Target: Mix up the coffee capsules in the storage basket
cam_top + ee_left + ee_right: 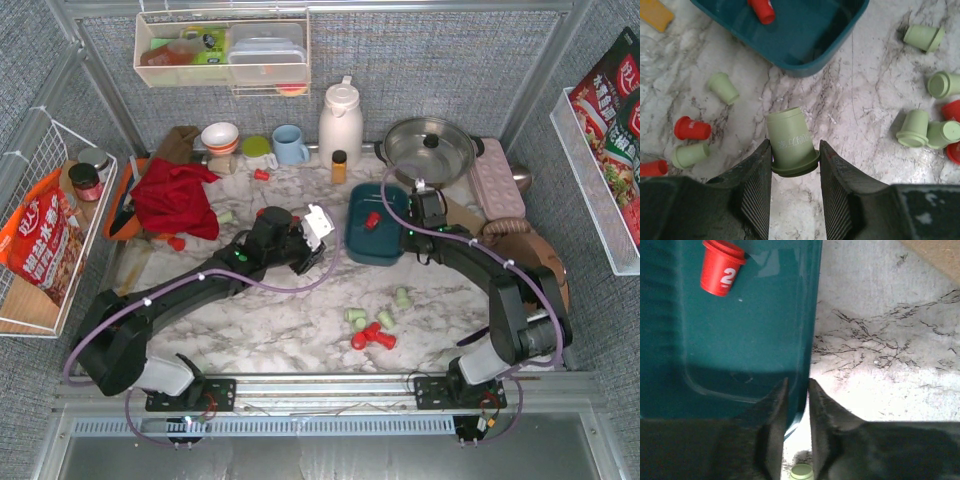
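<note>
Marble tabletop [300,320] — green capsule [789,137] clamped in left claw [795,147] — rim of basket [810,315] clamped in right claw [798,386].

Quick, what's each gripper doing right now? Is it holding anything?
Left gripper: closed on a green capsule.
Right gripper: closed on the basket wall.

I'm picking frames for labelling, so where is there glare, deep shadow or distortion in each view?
Top external: even light, wide-angle bowing at the edges, sheen on the pot lid. Left wrist: sharp on the green capsule, bright patch on the marble table at lower right. Right wrist: the right hand is nearly black, the table washed out beside the storage basket.
</note>
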You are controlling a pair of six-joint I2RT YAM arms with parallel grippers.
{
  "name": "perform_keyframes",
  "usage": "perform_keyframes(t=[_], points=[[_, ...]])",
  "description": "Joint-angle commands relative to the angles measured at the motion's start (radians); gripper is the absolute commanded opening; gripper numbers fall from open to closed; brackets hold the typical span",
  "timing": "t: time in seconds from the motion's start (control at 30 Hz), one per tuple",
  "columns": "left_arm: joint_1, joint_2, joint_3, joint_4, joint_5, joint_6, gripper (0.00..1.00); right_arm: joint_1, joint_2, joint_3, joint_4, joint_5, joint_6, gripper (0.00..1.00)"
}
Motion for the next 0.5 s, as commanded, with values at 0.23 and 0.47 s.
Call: perform_keyframes(t=[0.23,0.47], points=[[0.0,-0.018,-0.01,0.275,-0.03,-0.205,0.19,0.011,0.048,0.032,-0.017,-0.081,-0.074,0.05],[-0.002,0.161,0.081,0.434,-0.069,-0.374,0.23,0.026,0.055,0.038,-0.02,-0.096,-0.057,0.05]])
